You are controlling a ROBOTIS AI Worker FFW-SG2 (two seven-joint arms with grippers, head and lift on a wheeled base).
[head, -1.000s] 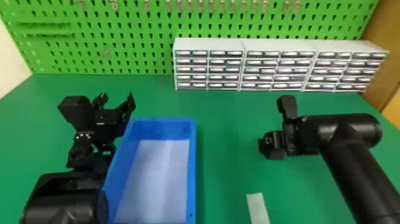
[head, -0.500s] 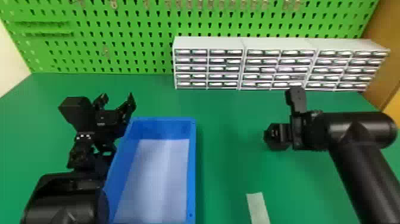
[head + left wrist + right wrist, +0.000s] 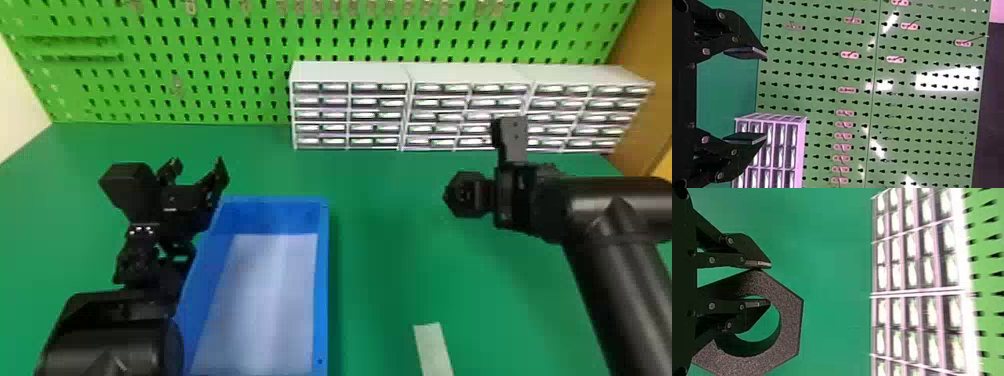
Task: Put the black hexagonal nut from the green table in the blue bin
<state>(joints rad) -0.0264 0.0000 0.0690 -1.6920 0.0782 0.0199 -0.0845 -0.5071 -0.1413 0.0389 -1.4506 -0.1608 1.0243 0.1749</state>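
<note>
Black hexagonal nut sits grasped in our right gripper, one finger in its hole, well right of the blue bin, so we should carry it high over the wall, then release low, with our left gripper spread.

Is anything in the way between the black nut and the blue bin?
Nothing visible, just the right wall of the blue bin, which the nut in the right gripper probably must go over. The left gripper is on the bin's other side.
</note>
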